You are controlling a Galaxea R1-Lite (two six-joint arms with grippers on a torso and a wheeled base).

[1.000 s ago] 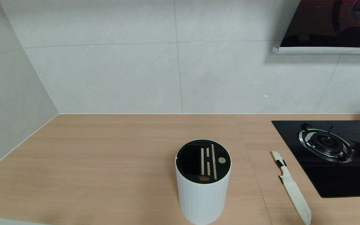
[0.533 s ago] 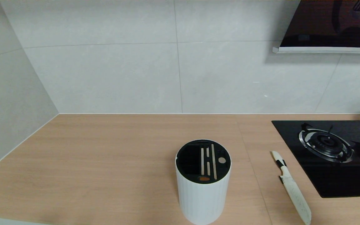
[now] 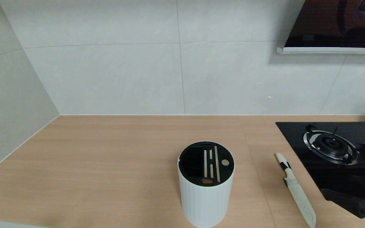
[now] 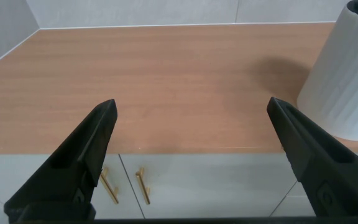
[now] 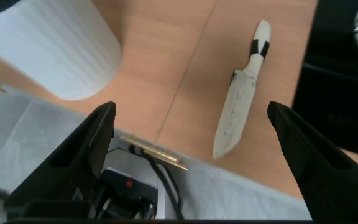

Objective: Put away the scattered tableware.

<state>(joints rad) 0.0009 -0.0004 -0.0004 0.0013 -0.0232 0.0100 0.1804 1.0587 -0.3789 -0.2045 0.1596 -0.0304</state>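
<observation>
A cream knife with a black band on its handle lies flat on the wooden counter, blade toward the front edge. To its left stands a white ribbed cylindrical knife holder with a slotted black top. My right gripper is open and empty, hovering near the counter's front edge over the knife, with the holder off to one side. It also shows dark in the head view's lower right corner. My left gripper is open and empty, low in front of the counter edge, the holder beyond it.
A black glass hob with a gas burner lies right of the knife, under a range hood. Tiled walls close the back and left. Cabinet fronts with gold handles sit below the counter edge.
My right gripper has come into the head view's lower right corner, beside the knife. Knife and holder have not moved.
</observation>
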